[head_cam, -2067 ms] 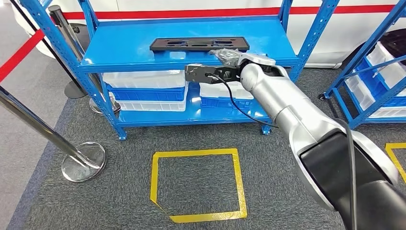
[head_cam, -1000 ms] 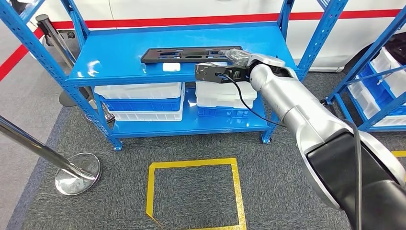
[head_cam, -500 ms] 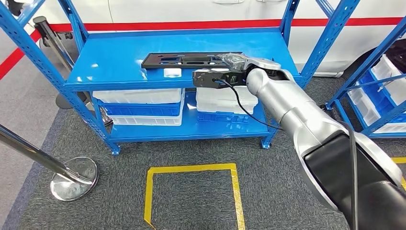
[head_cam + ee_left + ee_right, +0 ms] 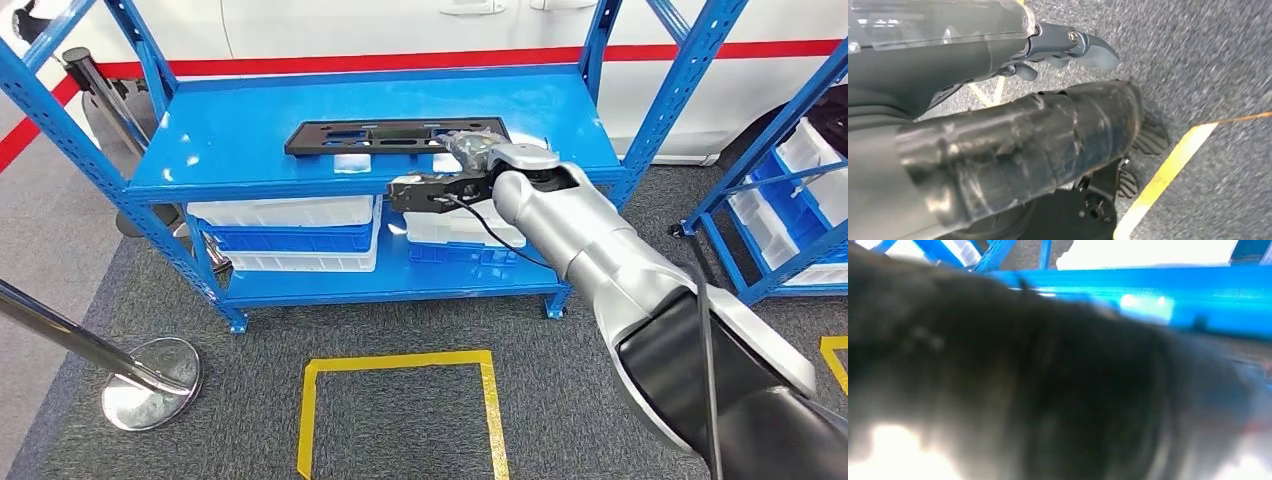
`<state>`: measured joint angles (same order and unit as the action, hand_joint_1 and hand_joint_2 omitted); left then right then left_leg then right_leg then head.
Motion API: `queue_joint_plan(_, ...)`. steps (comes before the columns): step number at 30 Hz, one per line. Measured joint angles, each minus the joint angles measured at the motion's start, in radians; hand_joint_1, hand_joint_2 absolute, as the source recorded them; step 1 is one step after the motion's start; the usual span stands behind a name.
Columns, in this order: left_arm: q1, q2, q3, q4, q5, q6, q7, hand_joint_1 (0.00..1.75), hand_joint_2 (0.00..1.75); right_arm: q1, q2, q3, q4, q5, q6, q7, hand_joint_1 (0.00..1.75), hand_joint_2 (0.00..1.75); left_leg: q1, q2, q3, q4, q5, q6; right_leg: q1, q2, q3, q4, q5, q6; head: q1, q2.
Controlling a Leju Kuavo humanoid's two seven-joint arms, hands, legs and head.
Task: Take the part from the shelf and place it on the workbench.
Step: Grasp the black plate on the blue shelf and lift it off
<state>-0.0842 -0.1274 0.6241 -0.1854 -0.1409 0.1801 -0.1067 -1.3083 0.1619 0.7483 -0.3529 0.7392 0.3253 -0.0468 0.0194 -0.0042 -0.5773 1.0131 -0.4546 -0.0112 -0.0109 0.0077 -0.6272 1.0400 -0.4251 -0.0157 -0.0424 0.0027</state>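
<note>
A long flat black part (image 4: 385,134) with cut-outs lies on the top board of the blue shelf (image 4: 240,140). My right arm reaches up to the shelf, and my right hand (image 4: 470,150) is at the part's right end, by the board's front edge. The silver wrist covers most of its fingers, so I cannot make out a grip. The right wrist view is a dark blur with the blue shelf edge (image 4: 1198,295) behind it. My left hand (image 4: 1063,47) hangs over the grey carpet and holds nothing, its fingers apart.
White and blue bins (image 4: 290,225) stand on the lower shelf board. A chrome stanchion (image 4: 150,375) slants at the left, over a round base. A yellow tape square (image 4: 400,415) marks the carpet in front. A second blue rack (image 4: 790,210) stands at the right.
The camera has moved, so the shelf now sits lower and nearer in the picture. My right hand stays at the right end of the part, which still lies on the shelf.
</note>
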Motion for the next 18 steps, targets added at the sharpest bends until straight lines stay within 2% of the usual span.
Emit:
queue_joint_plan(2, -0.003, -0.002, 0.000, 0.000, -0.003, 0.002, 0.003, 0.00, 0.00, 0.006, 0.018, 0.012, -0.002, 0.003, -0.006, 0.002, 0.00, 0.00, 0.001, 0.001, -0.019, 0.048, -0.027, -0.009, -0.005, 0.001, 0.012, -0.008, -0.002, -0.012, -0.002, 0.000)
queue_joint_plan(3, -0.004, -0.003, 0.000, 0.000, -0.004, 0.002, 0.004, 0.00, 0.00, 0.008, 0.027, 0.017, -0.003, 0.003, -0.008, 0.003, 0.00, 0.00, 0.002, 0.001, -0.048, 0.101, -0.050, -0.012, -0.005, 0.001, 0.017, -0.010, -0.004, -0.016, -0.003, 0.000)
queue_joint_plan(5, -0.006, -0.003, 0.000, 0.000, -0.004, 0.003, 0.005, 0.00, 0.00, 0.018, 0.039, 0.025, -0.003, 0.003, -0.011, 0.005, 0.00, 0.00, 0.002, 0.001, -0.126, 0.232, -0.090, -0.015, 0.000, 0.001, 0.024, -0.011, -0.010, -0.022, -0.004, 0.000)
queue_joint_plan(6, -0.006, -0.003, 0.000, 0.000, -0.005, 0.003, 0.005, 0.00, 0.00, 0.025, 0.044, 0.029, -0.003, 0.003, -0.011, 0.006, 0.00, 0.00, 0.002, 0.001, -0.155, 0.269, -0.090, -0.014, 0.002, 0.001, 0.028, -0.011, -0.014, -0.024, -0.004, 0.000)
queue_joint_plan(7, -0.004, -0.004, 0.000, 0.000, -0.005, 0.003, 0.005, 0.00, 0.00, 0.032, 0.046, 0.032, -0.003, 0.003, -0.011, 0.006, 0.00, 0.00, 0.001, 0.001, -0.167, 0.271, -0.070, -0.012, 0.005, 0.002, 0.033, -0.010, -0.019, -0.025, -0.004, 0.000)
queue_joint_plan(8, -0.003, -0.004, 0.000, 0.000, -0.005, 0.003, 0.006, 0.00, 0.00, 0.036, 0.049, 0.034, -0.003, 0.003, -0.011, 0.006, 0.00, 0.00, 0.000, 0.001, -0.159, 0.233, -0.033, -0.007, 0.007, 0.003, 0.040, -0.010, -0.024, -0.025, -0.004, 0.000)
queue_joint_plan(10, 0.000, -0.004, 0.000, 0.000, -0.007, 0.003, 0.006, 0.00, 0.00, 0.038, 0.054, 0.037, -0.003, 0.005, -0.011, 0.006, 0.00, 0.00, -0.002, 0.001, -0.115, 0.113, 0.050, 0.004, 0.009, 0.003, 0.054, -0.010, -0.035, -0.024, -0.004, 0.000)
queue_joint_plan(11, 0.000, -0.003, 0.000, 0.000, -0.009, 0.003, 0.007, 0.00, 0.00, 0.038, 0.058, 0.041, -0.003, 0.006, -0.012, 0.005, 0.00, 0.00, -0.006, 0.002, -0.093, 0.063, 0.071, 0.009, 0.011, 0.004, 0.058, -0.010, -0.039, -0.023, -0.004, 0.000)
queue_joint_plan(13, -0.002, -0.003, 0.000, 0.000, -0.014, 0.004, 0.008, 0.00, 0.00, 0.041, 0.069, 0.049, -0.003, 0.011, -0.015, 0.004, 0.00, 0.00, -0.012, 0.002, -0.070, 0.014, 0.073, 0.017, 0.013, 0.005, 0.061, -0.010, -0.045, -0.016, -0.004, 0.000)
queue_joint_plan(15, -0.006, -0.004, 0.000, 0.000, -0.017, 0.005, 0.010, 0.00, 0.00, 0.050, 0.089, 0.060, -0.004, 0.018, -0.021, 0.005, 0.00, 0.00, -0.016, 0.002, -0.061, -0.001, 0.062, 0.024, 0.013, 0.006, 0.063, -0.014, -0.050, -0.008, -0.004, 0.000)
queue_joint_plan(17, -0.006, -0.007, 0.000, 0.000, -0.019, 0.006, 0.012, 0.00, 0.00, 0.057, 0.108, 0.069, -0.008, 0.021, -0.026, 0.008, 0.00, 0.00, -0.010, 0.003, -0.051, -0.011, 0.061, 0.032, 0.013, 0.004, 0.063, -0.007, -0.061, 0.001, -0.003, 0.000)
queue_joint_plan(18, -0.006, -0.009, 0.000, 0.000, -0.021, 0.007, 0.013, 0.00, 0.00, 0.058, 0.116, 0.072, -0.010, 0.020, -0.028, 0.009, 0.00, 0.00, -0.006, 0.004, -0.044, -0.017, 0.060, 0.037, 0.013, 0.002, 0.052, 0.020, -0.075, 0.006, -0.003, 0.000)
